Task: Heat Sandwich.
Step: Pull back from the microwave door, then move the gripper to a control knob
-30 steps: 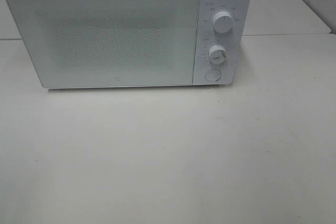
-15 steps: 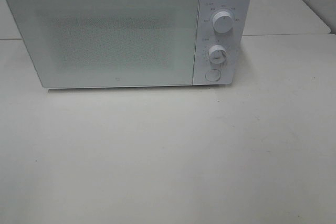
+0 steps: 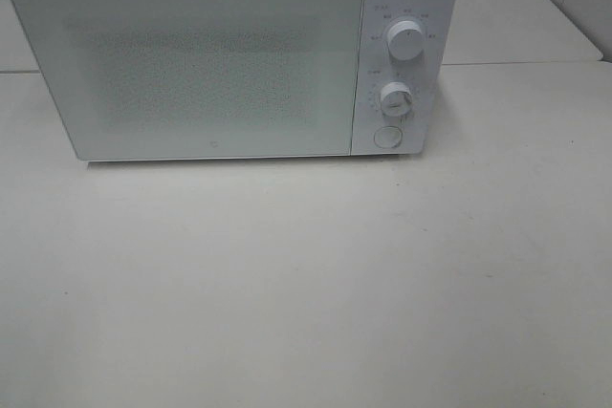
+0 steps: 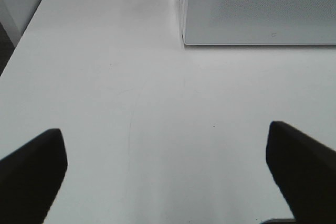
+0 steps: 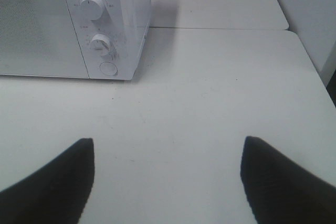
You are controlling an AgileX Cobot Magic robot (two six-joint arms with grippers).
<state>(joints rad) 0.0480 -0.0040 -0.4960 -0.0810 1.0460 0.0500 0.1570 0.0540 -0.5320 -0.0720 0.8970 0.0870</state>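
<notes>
Standing at the back of the worktop [image 3: 306, 284], a white microwave [image 3: 229, 54] faces forward with its frosted door [image 3: 191, 64] shut. On its control panel an upper knob [image 3: 407, 42], a lower knob [image 3: 395, 98] and a round button [image 3: 386, 137] sit one below the other. The sandwich shows in no view, and the door hides whatever is inside, so I cannot tell where it is. The left tool [image 4: 164, 135] hangs over bare worktop near the microwave's door-side corner, its dark fingers [image 4: 31, 177] spread wide with nothing between them. The right tool [image 5: 168, 144] hangs in front of the control panel, likewise spread wide and holding nothing.
</notes>
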